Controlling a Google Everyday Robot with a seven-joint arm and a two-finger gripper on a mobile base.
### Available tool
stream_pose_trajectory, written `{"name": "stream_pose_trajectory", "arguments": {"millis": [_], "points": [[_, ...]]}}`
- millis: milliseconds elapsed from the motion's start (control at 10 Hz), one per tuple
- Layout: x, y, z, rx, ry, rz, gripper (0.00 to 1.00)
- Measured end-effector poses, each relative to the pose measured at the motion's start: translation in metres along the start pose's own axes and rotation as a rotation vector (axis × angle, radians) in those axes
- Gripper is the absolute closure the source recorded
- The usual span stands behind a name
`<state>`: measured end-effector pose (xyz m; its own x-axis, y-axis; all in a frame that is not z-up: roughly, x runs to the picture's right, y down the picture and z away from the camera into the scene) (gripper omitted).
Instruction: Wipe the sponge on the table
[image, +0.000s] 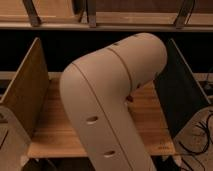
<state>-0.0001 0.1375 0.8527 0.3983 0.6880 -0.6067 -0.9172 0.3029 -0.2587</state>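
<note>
My cream-coloured arm (112, 105) fills the middle of the camera view and blocks most of the wooden table (150, 122). The gripper (129, 98) is almost wholly hidden behind the arm's elbow. Only a small reddish sliver of it shows at the arm's right edge, low over the table's middle. The sponge is out of sight, and I cannot tell whether it lies behind the arm.
An upright wooden panel (26, 97) bounds the table on the left and a dark panel (182, 92) on the right. A shelf rail (105, 24) runs along the back. Cables (201, 137) hang past the table's right end.
</note>
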Motion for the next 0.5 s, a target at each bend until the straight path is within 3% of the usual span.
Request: {"name": "stream_pose_trajectory", "arguments": {"millis": [200,500], "points": [[-0.0024,0.0093,0.0037,-0.036,-0.005,-0.018,0.38],[-0.0087,0.0109,-0.0062,-0.055,-0.038,-0.028,0.38]]}}
